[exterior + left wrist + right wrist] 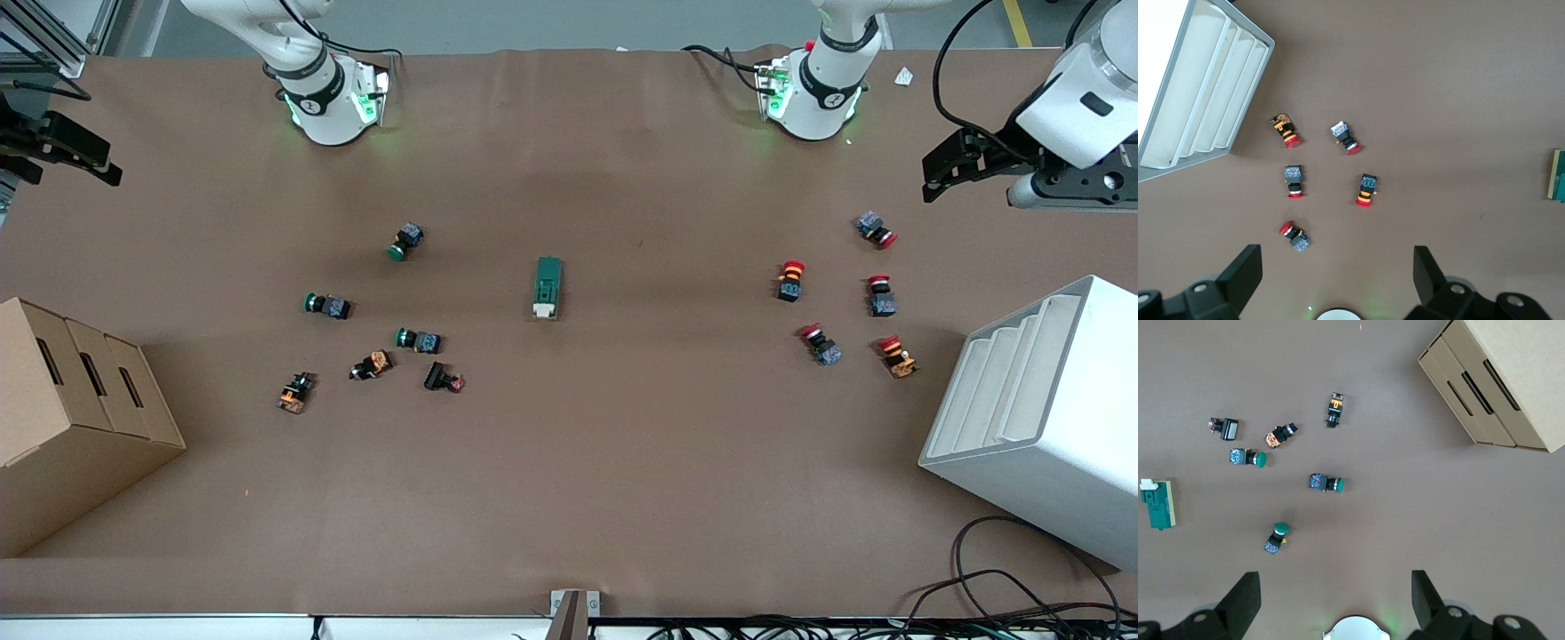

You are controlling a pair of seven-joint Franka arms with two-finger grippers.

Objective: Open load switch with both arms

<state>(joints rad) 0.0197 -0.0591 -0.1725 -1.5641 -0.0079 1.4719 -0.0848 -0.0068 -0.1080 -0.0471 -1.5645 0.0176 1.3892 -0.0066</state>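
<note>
Front view: the load switch [548,287] is being left untouched mid-table; well apart from it, the left gripper [944,169] and right gripper [62,147] are being held spread, waiting.

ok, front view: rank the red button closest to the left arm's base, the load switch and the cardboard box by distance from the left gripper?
Ranked from the left gripper, which is open over the left arm's end of the table:
1. red button, at the left arm's end of the table.
2. load switch, mid-table between the two button groups.
3. cardboard box, at the right arm's end.
</note>
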